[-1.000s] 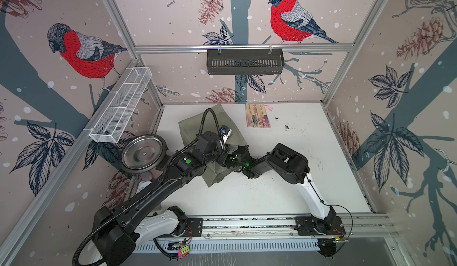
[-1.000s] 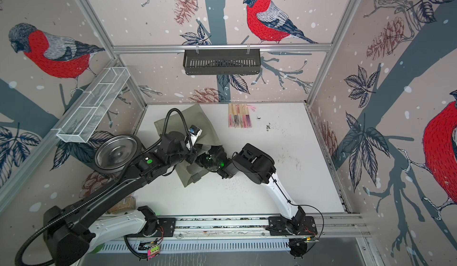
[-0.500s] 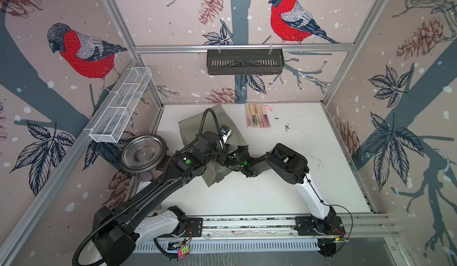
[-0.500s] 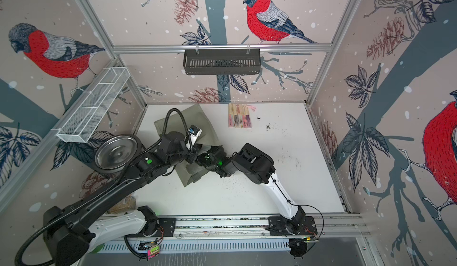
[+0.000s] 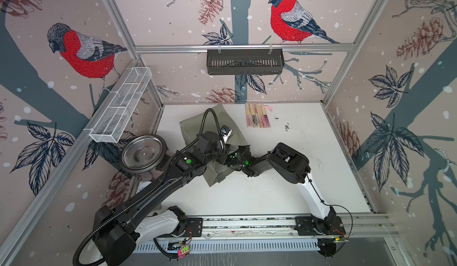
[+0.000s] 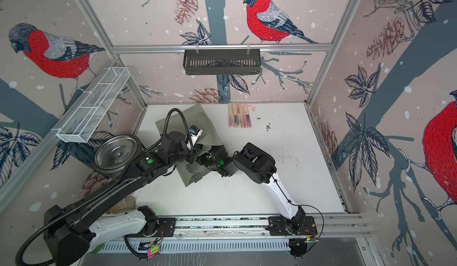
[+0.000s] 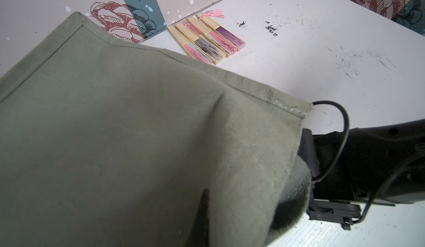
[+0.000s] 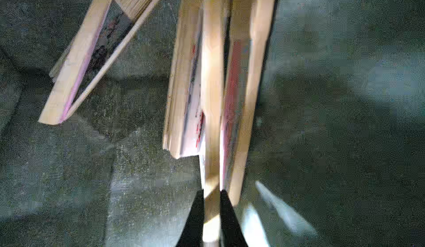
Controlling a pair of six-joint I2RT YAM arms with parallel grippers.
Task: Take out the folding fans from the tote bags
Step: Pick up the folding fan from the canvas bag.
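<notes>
right wrist view: your right gripper clamps one slat end of a folding fan inside the tote bag, at ten o'clock on the table. light, stiff bamboo, probably slippery: pinch the whole closed bundle. left gripper, hidden under cloth, is closed.

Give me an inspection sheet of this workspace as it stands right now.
Surface: white tabletop, scuffed, dark specks.
Job's things: olive tote bag lying on it; four fans in a row beside the back wall; more fans inside the bag.
Clutter: steel bowl at the table's edge.
Grippers: right gripper inside the bag, shut on one fan; left gripper hidden by fabric, shut, apparently pinching the bag.
Cables: black hose looping over the bag.
Surroundings: black basket, mesh tray on bird-papered walls.
</notes>
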